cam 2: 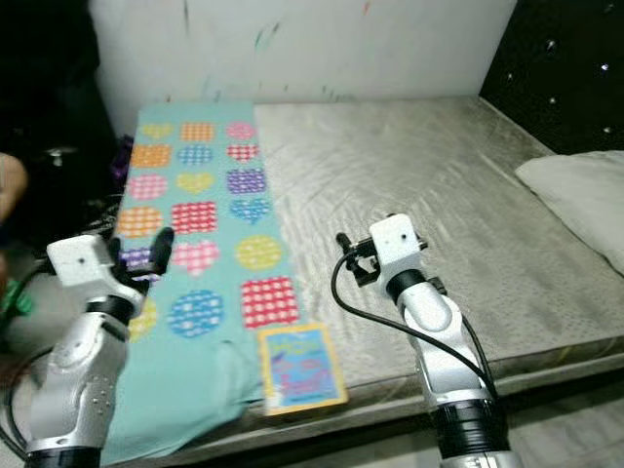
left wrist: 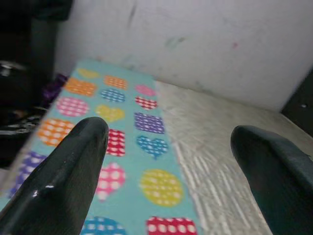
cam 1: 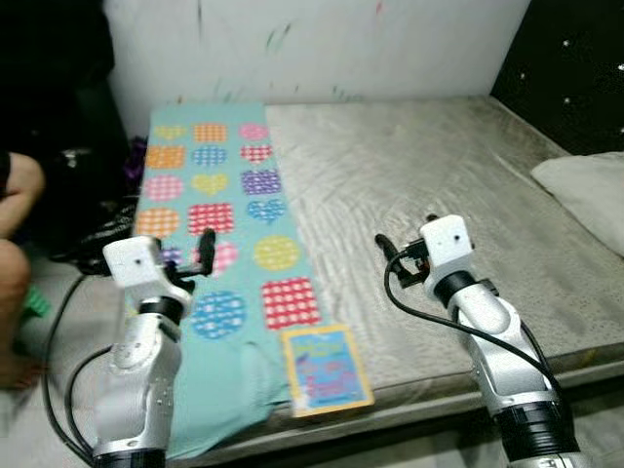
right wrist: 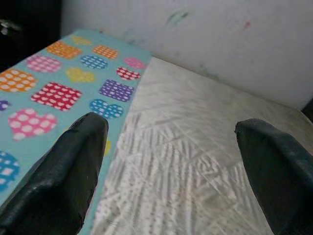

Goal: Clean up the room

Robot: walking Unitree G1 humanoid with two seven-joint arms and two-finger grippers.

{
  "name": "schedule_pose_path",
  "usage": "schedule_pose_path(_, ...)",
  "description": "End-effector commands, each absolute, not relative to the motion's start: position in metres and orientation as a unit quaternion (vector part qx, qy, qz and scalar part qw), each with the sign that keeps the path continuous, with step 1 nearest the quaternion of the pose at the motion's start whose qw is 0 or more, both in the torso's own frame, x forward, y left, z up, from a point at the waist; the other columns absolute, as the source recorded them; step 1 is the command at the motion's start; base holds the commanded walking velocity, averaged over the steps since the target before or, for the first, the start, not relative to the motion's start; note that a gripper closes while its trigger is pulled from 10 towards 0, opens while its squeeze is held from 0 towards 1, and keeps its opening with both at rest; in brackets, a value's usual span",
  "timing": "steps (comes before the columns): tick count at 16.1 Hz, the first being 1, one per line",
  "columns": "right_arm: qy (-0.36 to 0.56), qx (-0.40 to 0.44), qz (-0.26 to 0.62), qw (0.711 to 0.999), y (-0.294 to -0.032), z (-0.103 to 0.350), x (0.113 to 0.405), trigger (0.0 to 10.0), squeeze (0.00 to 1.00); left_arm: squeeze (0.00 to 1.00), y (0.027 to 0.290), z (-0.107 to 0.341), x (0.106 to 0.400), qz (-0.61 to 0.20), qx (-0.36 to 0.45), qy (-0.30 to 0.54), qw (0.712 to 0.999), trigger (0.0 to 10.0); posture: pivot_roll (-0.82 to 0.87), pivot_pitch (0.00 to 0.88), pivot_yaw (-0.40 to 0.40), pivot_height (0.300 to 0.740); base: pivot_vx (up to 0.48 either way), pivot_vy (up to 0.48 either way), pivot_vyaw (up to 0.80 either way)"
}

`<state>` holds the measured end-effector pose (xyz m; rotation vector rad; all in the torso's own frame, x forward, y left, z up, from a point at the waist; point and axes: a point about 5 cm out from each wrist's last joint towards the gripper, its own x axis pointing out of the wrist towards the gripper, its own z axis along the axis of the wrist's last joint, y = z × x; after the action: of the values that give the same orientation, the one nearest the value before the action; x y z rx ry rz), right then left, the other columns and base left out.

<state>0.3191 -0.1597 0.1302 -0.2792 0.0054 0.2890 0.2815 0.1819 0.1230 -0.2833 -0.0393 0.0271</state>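
Looking from your left, you see a person's knee [cam 1: 12,219] at the frame edge beside dark clutter on the floor. Your left claw [left wrist: 166,161] hovers over the teal blanket [cam 1: 219,244], its fingers spread wide apart and gripping nothing. That blanket, patterned with coloured hearts, squares and circles, lies along the left side of the bed [cam 1: 448,185] and droops over the near edge. A colourful book [cam 1: 327,369] rests at the bed's near edge, touching the blanket's right border. Your right claw [right wrist: 171,166] hangs above bare grey mattress, fingers equally parted and empty. A white pillow [cam 1: 590,195] sits far right.
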Motion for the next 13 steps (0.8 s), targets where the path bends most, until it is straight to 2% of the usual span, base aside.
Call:
schedule_pose_path(1,0.001,-0.143,0.132,0.981,-0.1677,0.1322,0.3201,10.0,0.00,0.00,0.1744,0.1232,0.2835,0.006,-0.144,-0.015,0.989,10.0,-0.17,0.000,-0.015,0.740,0.000,0.000,0.00)
schedule_pose_path(13,-0.001,-0.131,0.130,0.983,-0.1633,0.1324,0.3207,10.0,0.00,0.00,0.1767,0.1220,0.2847,0.022,-0.138,-0.007,0.990,10.0,-0.17,0.000,-0.015,0.740,0.000,0.000,0.00)
